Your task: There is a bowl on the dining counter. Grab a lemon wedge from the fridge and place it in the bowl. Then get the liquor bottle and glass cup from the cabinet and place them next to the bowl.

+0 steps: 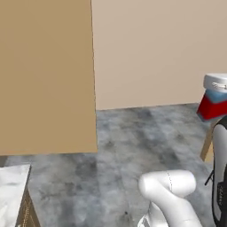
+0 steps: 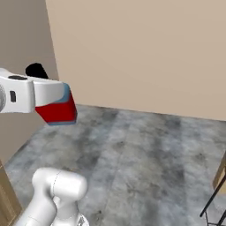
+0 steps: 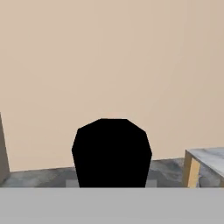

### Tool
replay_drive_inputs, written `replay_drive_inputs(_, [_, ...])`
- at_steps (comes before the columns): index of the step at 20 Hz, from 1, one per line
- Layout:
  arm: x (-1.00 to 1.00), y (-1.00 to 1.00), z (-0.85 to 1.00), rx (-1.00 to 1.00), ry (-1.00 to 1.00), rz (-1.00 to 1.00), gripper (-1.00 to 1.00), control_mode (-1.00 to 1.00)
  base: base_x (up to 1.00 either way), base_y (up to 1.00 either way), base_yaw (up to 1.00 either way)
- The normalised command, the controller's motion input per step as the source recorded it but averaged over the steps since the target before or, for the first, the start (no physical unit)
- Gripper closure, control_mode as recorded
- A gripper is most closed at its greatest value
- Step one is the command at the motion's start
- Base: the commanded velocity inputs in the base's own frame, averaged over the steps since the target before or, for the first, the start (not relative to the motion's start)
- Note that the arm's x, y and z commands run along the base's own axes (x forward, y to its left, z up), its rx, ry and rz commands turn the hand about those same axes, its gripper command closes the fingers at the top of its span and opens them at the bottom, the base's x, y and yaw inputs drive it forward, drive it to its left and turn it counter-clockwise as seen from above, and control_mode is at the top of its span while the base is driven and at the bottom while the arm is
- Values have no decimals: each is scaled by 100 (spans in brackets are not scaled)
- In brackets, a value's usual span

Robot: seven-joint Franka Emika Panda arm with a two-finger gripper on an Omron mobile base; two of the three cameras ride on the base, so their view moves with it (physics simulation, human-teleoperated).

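Note:
My gripper (image 2: 62, 103) is held level over the floor and is shut on the liquor bottle (image 2: 55, 112), whose black body juts from the white hand. The red and blue part of my arm shows at the right edge of the left base view. Looking along the hand, the bottle (image 3: 111, 153) is a black many-sided shape that covers the fingertips. The bowl, the lemon wedge, the fridge and the glass cup are out of view.
A tall tan wooden panel (image 1: 46, 75) stands at the left, with a plain beige wall (image 2: 141, 53) ahead. Grey mottled floor (image 2: 141, 150) lies open in front. A marble-topped counter corner (image 3: 206, 155) with a wood side is at the right, another marble corner (image 1: 11, 186) at the lower left.

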Motion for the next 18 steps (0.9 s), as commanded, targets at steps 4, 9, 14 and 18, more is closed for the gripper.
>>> replay_drive_inputs(4, [0,0,0,0,0,0,100,100,100,-39,-15])
replay_drive_inputs(9, [0,0,0,0,0,0,100,100,89,-17,-36])
replay_drive_inputs(14, [0,0,0,0,0,0,100,100,78,-4,-49])
replay_drive_inputs(18, [0,0,0,0,0,0,100,100,73,0,-58])
